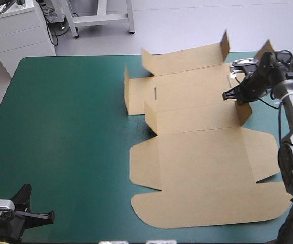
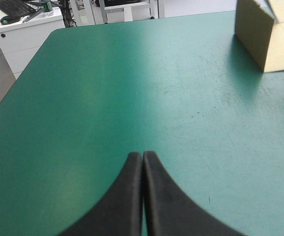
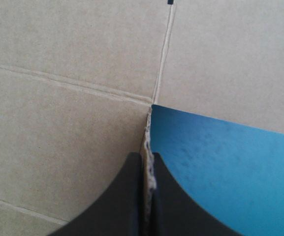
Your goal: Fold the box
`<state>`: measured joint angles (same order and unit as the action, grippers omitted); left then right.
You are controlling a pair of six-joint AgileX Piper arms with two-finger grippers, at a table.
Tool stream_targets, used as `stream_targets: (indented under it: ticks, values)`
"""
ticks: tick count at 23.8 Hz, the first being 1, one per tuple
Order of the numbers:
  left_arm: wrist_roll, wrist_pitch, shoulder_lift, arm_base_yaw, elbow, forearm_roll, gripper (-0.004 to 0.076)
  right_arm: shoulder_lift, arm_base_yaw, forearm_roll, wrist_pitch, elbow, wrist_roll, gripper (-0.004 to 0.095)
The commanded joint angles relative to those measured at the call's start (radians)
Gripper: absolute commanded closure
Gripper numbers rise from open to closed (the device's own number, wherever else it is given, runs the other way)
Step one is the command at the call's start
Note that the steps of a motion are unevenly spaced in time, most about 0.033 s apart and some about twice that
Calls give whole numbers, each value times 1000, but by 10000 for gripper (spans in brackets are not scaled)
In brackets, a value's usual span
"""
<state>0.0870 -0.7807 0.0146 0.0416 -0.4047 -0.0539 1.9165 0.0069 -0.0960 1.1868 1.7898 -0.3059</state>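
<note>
Teal-green cover [image 1: 70, 132] lies over the whole table, and its left half is bare. Over the far right part, the right gripper [image 3: 147, 160] has its two broad black fingers pressed all but together. They pinch the thin raw edge of a standing flap [image 1: 244, 113] of the box [image 1: 207, 173], a large cut sheet of brown board. In the right wrist view, creased board fills the space ahead of the fingers, with a wedge of cover beside the pinched edge.

The held flap stands at the right end of a long flat wall [image 1: 197, 118] that crosses the sheet. Beyond that wall lies the floor panel [image 1: 187, 89]. A short wall [image 1: 126, 94] lies flat at the panel's left end, with its outer flap upright. Another long wall [image 1: 184, 58] leans up along the far side, with its end tab [image 1: 225, 44] lifted. On the near side of the middle wall, the wide lid panel [image 1: 212, 203] with rounded corners lies flat and reaches almost to the table's near edge. The whole sheet occupies the table's right half.

The left gripper [image 2: 142, 156] sits at the near left corner. Its black fingers meet in one pointed arch with nothing between them, above bare cover and well apart from the box.
</note>
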Motion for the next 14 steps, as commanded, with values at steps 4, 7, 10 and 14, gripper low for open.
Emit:
stream_targets:
  ticks: [4,7,10,14]
  values:
    - [-8,77,16,-5,-21,-2,756,10,197,16,19,153,-310,931]
    - [-8,77,16,-5,-21,-2,756,12,284,21,-55,154,-421,931]
    - [-8,77,16,-5,-21,-2,756,16,337,21,-99,154,-497,931]
    - [-10,77,16,-5,-21,-2,756,16,404,21,-131,154,-612,931]
